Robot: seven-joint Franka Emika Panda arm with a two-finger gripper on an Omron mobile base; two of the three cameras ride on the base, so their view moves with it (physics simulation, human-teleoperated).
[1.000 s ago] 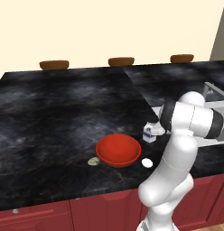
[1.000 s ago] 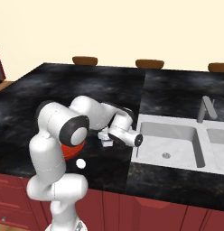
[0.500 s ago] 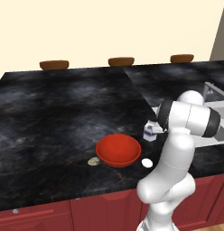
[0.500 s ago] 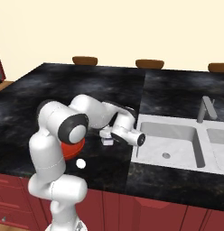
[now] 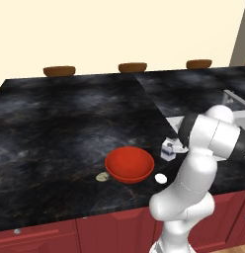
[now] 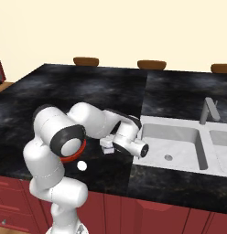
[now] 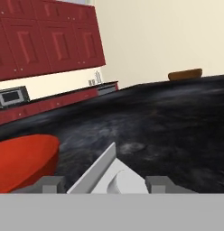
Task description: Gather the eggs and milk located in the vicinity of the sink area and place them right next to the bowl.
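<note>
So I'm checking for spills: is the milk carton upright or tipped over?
Upright. In the left base view the milk carton is held above the counter beside the red bowl, gabled top pointing up.

two eggs (image 5: 102, 176) (image 5: 160, 178), one milk (image 5: 167, 149), one bowl (image 5: 129, 164)

Over the last second the milk carton (image 5: 168, 149) has stayed with the gripper (image 6: 106, 147) near the sink (image 6: 172, 140), and it now sits slightly lower, still above the counter (image 5: 70, 118). The arm's forearm has shifted slightly rightward and down with it
</note>
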